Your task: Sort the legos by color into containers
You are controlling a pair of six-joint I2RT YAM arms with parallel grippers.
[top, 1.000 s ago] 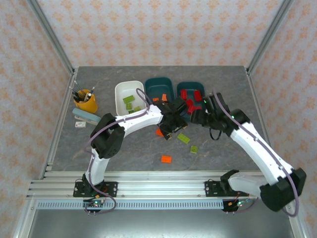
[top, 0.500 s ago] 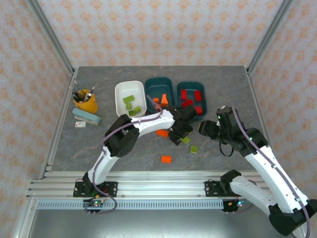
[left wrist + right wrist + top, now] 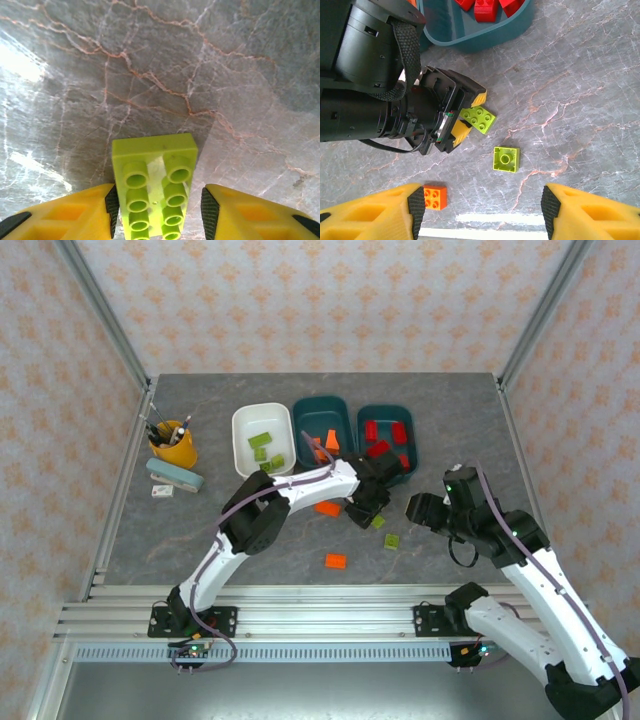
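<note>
Right arm [image 3: 530, 560]: pulling back toward its base, leaving you room.
Left arm [image 3: 300, 485]: reaching further right, over a loose brick.
White tub [image 3: 243, 426]: collecting the greens; you are heading there next.
Right gripper [image 3: 480, 212]: hanging spread wide, empty.
Left gripper [image 3: 157, 212]: straddling the brick, fingers [image 3: 75, 215] not yet pinching; centre it, then squeeze.
Green brick [image 3: 152, 172]: lying studs-up on the table [image 3: 225, 75] between those fingers.

The desk [image 3: 210, 65] is grey marble with rusty-brown veins. The left claw [image 3: 157, 211] has yellow fingers [image 3: 250, 215] with black pads [image 3: 209, 212] around a lime green brick [image 3: 154, 165]. Red bricks [image 3: 485, 6] lie in a dark teal tub [image 3: 485, 39], and an orange brick [image 3: 434, 197] lies loose.
</note>
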